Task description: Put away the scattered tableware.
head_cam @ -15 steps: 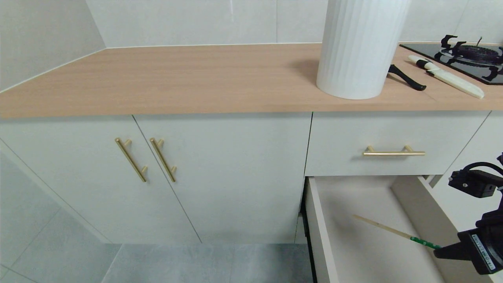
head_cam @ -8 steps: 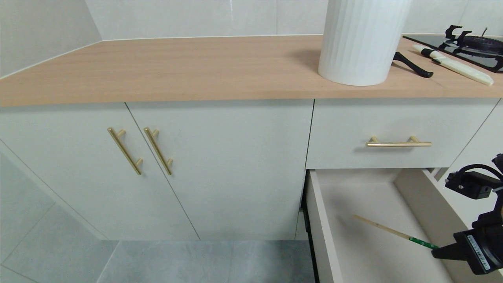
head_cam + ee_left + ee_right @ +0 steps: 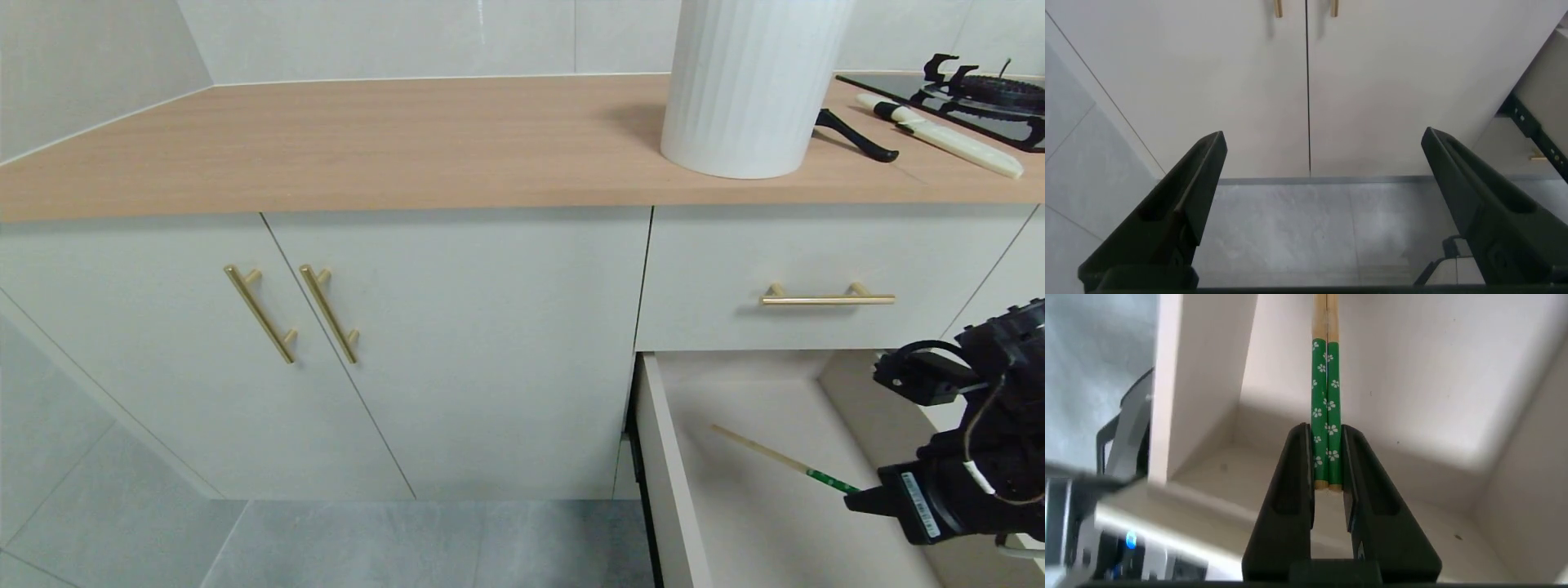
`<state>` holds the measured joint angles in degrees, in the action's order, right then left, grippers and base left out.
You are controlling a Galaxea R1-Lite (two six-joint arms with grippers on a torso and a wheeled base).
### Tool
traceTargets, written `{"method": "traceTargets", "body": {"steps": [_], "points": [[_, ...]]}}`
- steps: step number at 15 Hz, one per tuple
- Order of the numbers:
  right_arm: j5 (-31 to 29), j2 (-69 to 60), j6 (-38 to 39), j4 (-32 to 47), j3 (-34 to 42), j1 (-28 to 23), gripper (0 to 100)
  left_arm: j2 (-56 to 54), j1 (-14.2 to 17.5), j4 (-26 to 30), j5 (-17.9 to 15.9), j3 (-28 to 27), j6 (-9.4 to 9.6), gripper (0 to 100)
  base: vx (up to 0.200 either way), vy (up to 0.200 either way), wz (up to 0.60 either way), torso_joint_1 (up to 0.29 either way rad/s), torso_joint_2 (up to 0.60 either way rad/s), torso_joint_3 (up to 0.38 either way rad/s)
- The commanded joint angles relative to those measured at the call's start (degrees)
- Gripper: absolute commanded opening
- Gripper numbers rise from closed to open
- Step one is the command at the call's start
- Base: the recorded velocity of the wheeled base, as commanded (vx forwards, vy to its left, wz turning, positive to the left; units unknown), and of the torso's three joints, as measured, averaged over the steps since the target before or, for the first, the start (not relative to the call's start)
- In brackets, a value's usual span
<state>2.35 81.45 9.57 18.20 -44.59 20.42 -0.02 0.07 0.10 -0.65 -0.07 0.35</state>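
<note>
Chopsticks (image 3: 767,459), one pair, bare wood w/ green flower-print on the held end, clamped in right tool (image 3: 857,498). Tool's two black fingers are closed on the green part, sticks side by side btwn them, butt ends just past the pads in the right wrist view (image 3: 1323,392). Right tool (image 3: 1327,439) sits low at the robot's right, over the open drawer (image 3: 663,457). Sticks slant across the drawer interior, free tips pointing toward robot's left and the cabinet. Can't tell if tips touch the drawer floor. Drawer is pulled out, pale beige inside.

Closed drawer front (image 3: 718,278) directly above it, w/ horizontal gold bar handle (image 3: 826,299).

Left tool (image 3: 1323,188) is spread wide, nothing btwn the fingers, facing two cabinet doors (image 3: 1306,82) and grey tile floor (image 3: 1290,229).

Wood-look tabletop (image 3: 367,139) runs across the upper part of the head view. Tall white ribbed container (image 3: 747,82) stands on it above the drawers. Just beside it on robot's right, black-handled utensil (image 3: 857,135) lies flat, working end hidden behind the container. Cream knife (image 3: 939,135) w/ a black band on the handle lies near that, apart from it. Black gas burner (image 3: 988,86) at far right corner.

Two cabinet doors shut in head view, each w/ a gold bar handle (image 3: 260,312) (image 3: 328,312), handles close together.
</note>
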Motion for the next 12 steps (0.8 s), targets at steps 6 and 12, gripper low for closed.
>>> {"method": "traceTargets", "body": {"steps": [6,12], "points": [[-8.0,18.4,8.6,-21.3,6.3,4.8,0,0.0,0.0,0.0,-0.1,0.0,0.0,100,0.0,0.0,0.0,0.0,0.0,0.0],[-9.4,30.6,8.7,-36.2,10.4,4.7,0,0.0,0.0,0.0,0.0,0.0,0.0,100,0.0,0.0,0.0,0.0,0.0,0.0]]}}
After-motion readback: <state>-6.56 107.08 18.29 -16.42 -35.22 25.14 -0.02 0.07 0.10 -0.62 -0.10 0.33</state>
